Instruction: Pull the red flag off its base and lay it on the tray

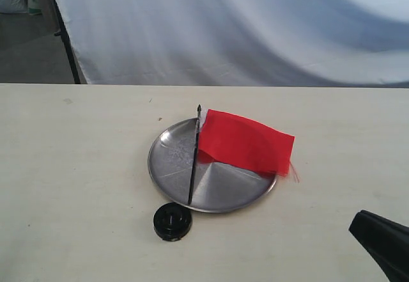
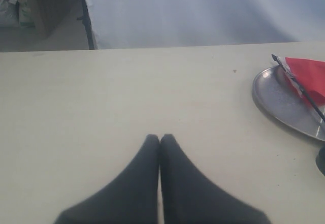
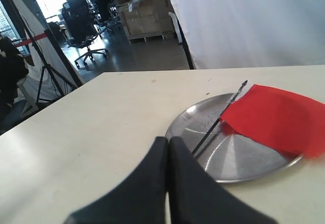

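The red flag (image 1: 246,141) lies flat across the silver tray (image 1: 171,160), its black pole (image 1: 194,157) running over the tray's left half with the tip pointing away. The black base (image 1: 172,221) sits on the table just in front of the tray, with nothing in it. My right gripper (image 3: 168,141) is shut and holds nothing, well above the table to the right of the tray; part of it shows at the exterior view's lower right (image 1: 382,237). The left gripper (image 2: 160,138) is shut on nothing, well left of the tray (image 2: 274,99) and flag (image 2: 307,76).
A white cloth backdrop (image 1: 243,26) hangs behind the table's far edge. A black stand leg (image 1: 67,39) rises at the back left. In the right wrist view, office chairs and crates (image 3: 91,16) stand on the floor beyond the table.
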Motion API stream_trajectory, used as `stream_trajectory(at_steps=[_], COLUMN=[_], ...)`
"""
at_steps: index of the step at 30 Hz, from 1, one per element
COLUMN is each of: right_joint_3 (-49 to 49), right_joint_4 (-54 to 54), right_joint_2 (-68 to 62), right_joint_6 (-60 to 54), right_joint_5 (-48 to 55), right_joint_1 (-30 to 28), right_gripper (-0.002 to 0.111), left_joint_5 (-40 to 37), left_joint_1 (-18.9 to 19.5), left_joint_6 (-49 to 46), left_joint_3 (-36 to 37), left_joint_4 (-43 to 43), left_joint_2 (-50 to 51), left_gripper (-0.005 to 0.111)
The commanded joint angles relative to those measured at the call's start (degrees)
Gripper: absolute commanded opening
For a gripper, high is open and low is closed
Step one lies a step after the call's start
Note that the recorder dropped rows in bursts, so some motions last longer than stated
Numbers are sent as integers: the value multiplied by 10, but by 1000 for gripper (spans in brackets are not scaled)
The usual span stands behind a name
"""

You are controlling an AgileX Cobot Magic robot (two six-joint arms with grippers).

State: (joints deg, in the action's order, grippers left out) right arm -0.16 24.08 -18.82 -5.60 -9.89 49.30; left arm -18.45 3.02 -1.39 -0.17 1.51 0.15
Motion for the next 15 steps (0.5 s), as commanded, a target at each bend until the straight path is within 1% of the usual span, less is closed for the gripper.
stream_trajectory(at_steps=[1,3,6,8,11,15], right_joint_3=[2,2,2,2,2,2], right_joint_4=[-2,-2,-8,-8,-8,-8], right_joint_2=[21,27,43,62,104,161], right_joint_6=[1,0,-61,-69,-69,-71], right_joint_5=[-2,-2,8,38,80,123], right_joint_1=[1,1,-21,-53,-118,-219], right_gripper=[0,0,0,0,0,0], left_joint_5=[0,0,0,0,0,0], left_joint_1=[1,1,1,1,1,1], left_joint_6=[-2,-2,-2,-2,-2,-2], left_joint_3=[2,2,2,2,2,2], left_joint_4=[3,3,3,3,3,3], left_joint_2=[-2,-2,-2,-2,-2,-2], left_gripper=[0,0,0,0,0,0])
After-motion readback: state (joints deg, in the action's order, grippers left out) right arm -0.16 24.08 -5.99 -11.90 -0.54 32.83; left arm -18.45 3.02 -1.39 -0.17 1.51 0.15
